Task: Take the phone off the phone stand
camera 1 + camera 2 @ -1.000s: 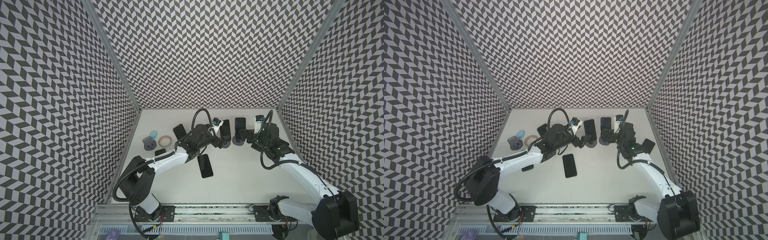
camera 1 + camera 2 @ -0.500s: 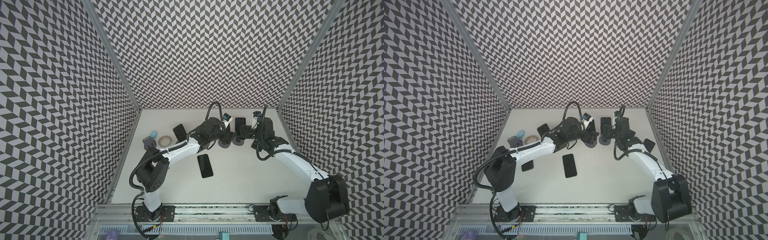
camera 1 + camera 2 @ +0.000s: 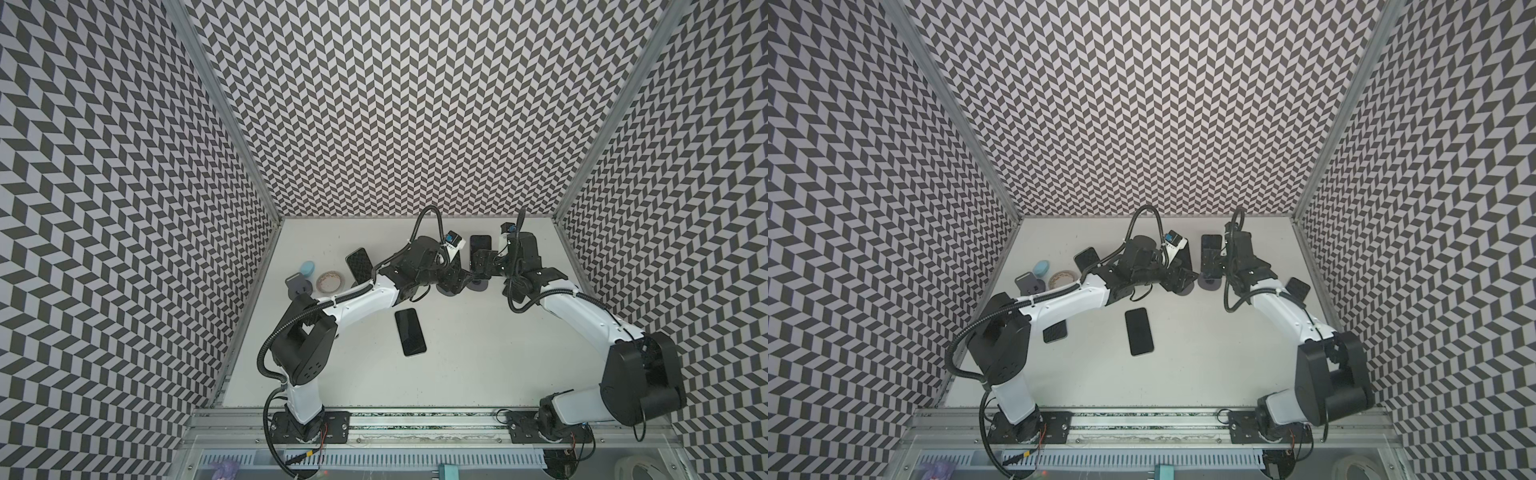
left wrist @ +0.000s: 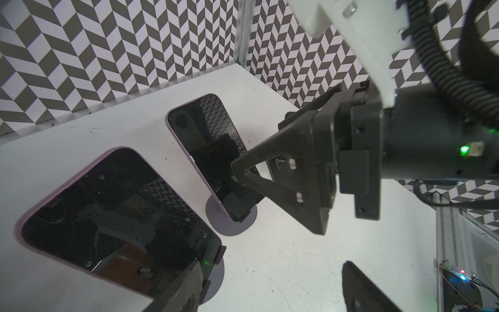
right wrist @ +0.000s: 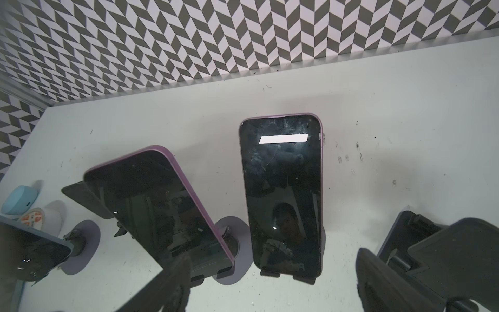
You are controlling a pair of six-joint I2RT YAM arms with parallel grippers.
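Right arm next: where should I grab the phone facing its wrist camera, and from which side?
Pinch the phone across its two long side edges, above the middle, with the open right gripper coming from the screen side. The stand's lip hooks its bottom edge, so probably lift upward.

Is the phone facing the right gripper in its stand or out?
In: the phone leans upright, its bottom edge resting in the stand lip.

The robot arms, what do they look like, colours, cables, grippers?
Both the left arm and right arm have white link shells with black joint housings. A black ribbed cable hose loops over each wrist. The left gripper and right gripper are black, with flat triangular cut-out fingers; a green light glows on the right one's body.
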